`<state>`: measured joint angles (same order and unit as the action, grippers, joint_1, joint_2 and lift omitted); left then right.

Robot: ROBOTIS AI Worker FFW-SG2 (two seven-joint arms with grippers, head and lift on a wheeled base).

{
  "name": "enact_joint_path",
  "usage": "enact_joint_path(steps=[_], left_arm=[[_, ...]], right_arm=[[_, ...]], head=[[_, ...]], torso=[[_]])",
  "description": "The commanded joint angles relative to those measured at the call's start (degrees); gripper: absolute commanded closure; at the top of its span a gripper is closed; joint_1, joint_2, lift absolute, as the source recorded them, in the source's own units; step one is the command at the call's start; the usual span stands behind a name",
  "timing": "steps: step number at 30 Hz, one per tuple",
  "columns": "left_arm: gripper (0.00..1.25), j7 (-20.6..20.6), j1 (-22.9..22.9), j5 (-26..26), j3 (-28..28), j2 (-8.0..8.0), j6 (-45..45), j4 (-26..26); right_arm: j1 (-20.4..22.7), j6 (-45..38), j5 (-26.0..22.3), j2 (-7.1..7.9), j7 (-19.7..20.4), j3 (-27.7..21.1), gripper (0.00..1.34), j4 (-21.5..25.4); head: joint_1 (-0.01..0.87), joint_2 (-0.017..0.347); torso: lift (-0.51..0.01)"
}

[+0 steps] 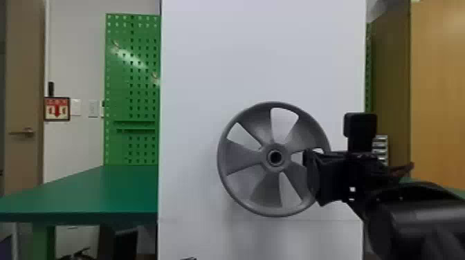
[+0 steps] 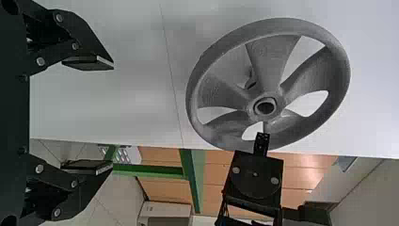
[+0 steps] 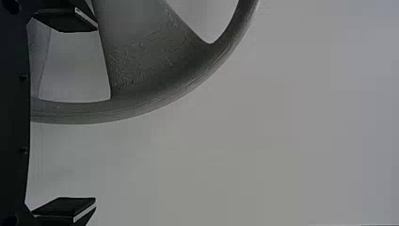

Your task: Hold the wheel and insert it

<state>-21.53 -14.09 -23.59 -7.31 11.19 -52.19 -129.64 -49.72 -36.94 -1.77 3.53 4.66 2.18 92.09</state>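
A grey spoked wheel (image 1: 242,159) stands upright before a white panel, its round hub facing the head camera. My right gripper (image 1: 313,176) is at the wheel's right side and overlaps its rim. Seen from the right wrist, the right gripper (image 3: 87,115) has its fingers wide apart, with part of the wheel's rim (image 3: 141,101) between and beyond them. In the left wrist view, my left gripper (image 2: 106,115) is open with nothing between its fingers, clear of the wheel (image 2: 270,61). Whether anything bears the wheel from behind, I cannot tell.
The white panel (image 1: 207,52) rises close behind the wheel. A green table (image 1: 103,190) stands to its left, with a green pegboard (image 1: 133,90) behind. Wooden panelling (image 1: 437,86) is at the far right. The right arm (image 1: 415,221) comes in from the right edge.
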Motion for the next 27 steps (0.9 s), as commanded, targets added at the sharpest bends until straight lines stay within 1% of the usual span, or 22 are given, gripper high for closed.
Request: enact_joint_path(steps=[1, 7, 11, 13, 15, 20, 27], left_arm=[[0.50, 0.00, 0.20, -0.14, 0.19, -0.03, 0.07, 0.00], [0.50, 0.00, 0.37, -0.05, 0.63, 0.06, 0.34, -0.09], [0.50, 0.09, 0.81, 0.48, 1.24, 0.06, 0.51, -0.70], [0.50, 0.97, 1.08, 0.48, 1.42, -0.03, 0.51, -1.23], [0.50, 1.93, 1.43, 0.04, 1.68, 0.06, 0.51, -1.58], [0.50, 1.93, 1.52, -0.31, 2.21, -0.03, 0.60, -1.58], [0.50, 1.93, 2.75, 0.39, 2.82, -0.03, 4.12, -1.76]], right_arm=[[1.82, -0.50, 0.02, -0.28, 0.00, 0.46, 0.00, 3.36], [4.37, -1.03, 0.19, -0.37, 0.00, 1.42, 0.00, 7.67], [5.96, -1.03, 0.02, -0.63, 0.00, 1.77, 0.00, 9.25], [6.66, -0.94, -0.07, -0.81, 0.00, 1.95, 0.00, 9.60], [7.27, -0.85, -0.34, -0.81, 0.00, 2.04, 0.00, 9.95], [8.68, -0.68, -0.69, -0.72, 0.00, 2.57, 0.00, 11.27], [13.07, -0.50, -1.13, -0.81, 0.00, 3.27, 0.00, 14.35]], head=[[0.000, 0.006], [0.000, 0.006], [0.000, 0.006], [0.000, 0.006], [0.000, 0.006], [0.000, 0.006], [0.000, 0.006]], torso=[[-0.496], [-0.496], [-0.496], [-0.496], [-0.496], [-0.496], [-0.496]])
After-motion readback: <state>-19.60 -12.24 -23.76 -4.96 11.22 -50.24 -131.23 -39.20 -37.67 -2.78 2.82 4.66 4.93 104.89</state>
